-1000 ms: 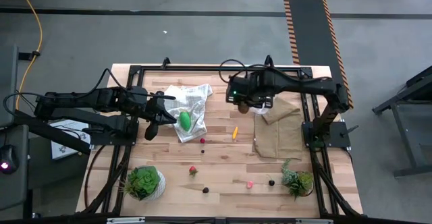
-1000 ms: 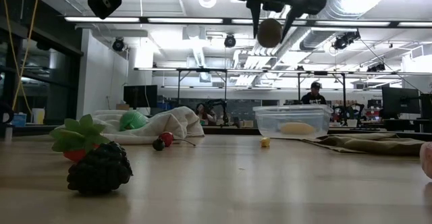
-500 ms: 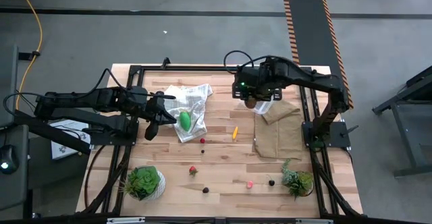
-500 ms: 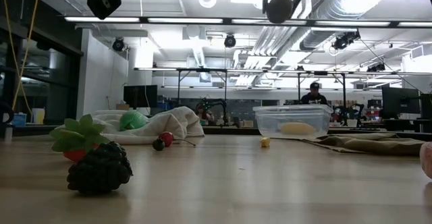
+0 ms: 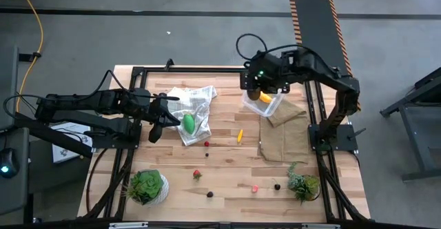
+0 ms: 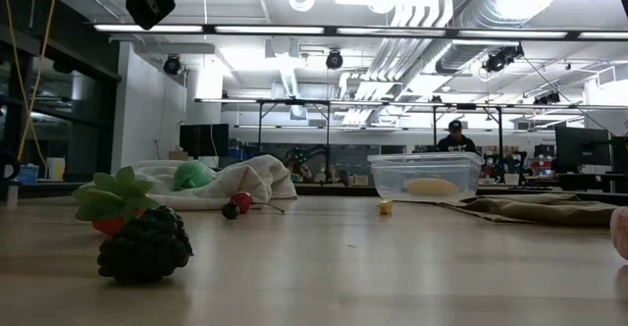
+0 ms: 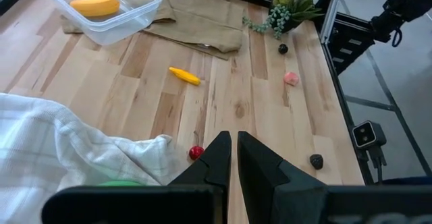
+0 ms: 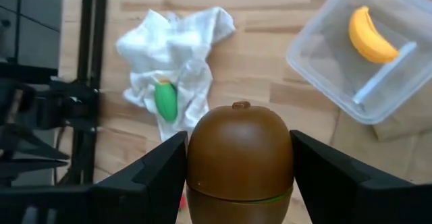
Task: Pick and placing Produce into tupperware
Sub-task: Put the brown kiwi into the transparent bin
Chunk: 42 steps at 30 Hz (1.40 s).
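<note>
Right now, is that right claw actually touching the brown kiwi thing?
Touching. The right wrist view shows the right claw with both dark fingers pressed against the brown kiwi, no gap.

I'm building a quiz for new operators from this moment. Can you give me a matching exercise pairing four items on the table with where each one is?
Column 1
1. yellow toy banana
2. brown kiwi-like ball
3. green oval toy
4. small orange-yellow piece

Column 2
A. on the bare wooden table
B. on the white checked cloth
C. inside the clear square plastic container
D. held between the right gripper fingers

Pairs: 1-C, 2-D, 3-B, 4-A
</note>
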Each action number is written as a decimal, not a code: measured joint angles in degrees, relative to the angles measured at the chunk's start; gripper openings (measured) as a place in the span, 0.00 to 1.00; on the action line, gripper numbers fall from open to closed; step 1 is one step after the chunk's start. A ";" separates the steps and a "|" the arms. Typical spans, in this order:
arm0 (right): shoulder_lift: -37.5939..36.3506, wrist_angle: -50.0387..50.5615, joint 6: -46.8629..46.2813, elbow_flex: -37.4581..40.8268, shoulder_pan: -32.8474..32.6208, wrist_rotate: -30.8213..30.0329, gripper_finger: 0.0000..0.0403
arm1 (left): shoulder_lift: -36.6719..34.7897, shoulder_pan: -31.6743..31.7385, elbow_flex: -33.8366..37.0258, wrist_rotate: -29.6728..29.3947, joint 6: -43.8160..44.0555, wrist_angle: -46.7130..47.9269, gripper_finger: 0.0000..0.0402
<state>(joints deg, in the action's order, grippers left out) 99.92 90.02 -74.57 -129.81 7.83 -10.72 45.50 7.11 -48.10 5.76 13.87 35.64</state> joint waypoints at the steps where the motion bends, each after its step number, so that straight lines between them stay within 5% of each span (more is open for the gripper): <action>1: 0.00 -0.02 0.51 -0.49 0.46 -0.26 0.56 | 0.00 0.00 0.00 -0.02 0.10 0.00 0.04; 20: -4.75 0.00 22.94 -2.17 21.74 2.29 0.56 | 0.02 0.00 0.00 -0.05 4.26 0.66 0.04; 29: -5.61 0.00 41.09 -2.17 35.44 11.64 0.56 | 0.02 0.00 0.00 -0.44 10.60 0.70 0.04; 42: -5.57 -0.02 65.29 0.81 43.16 16.68 0.56 | 0.02 0.00 0.00 -1.09 24.41 0.70 0.04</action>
<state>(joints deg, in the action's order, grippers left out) 94.35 89.99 -9.28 -129.01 50.99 5.96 45.52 7.11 -48.10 4.67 38.28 36.34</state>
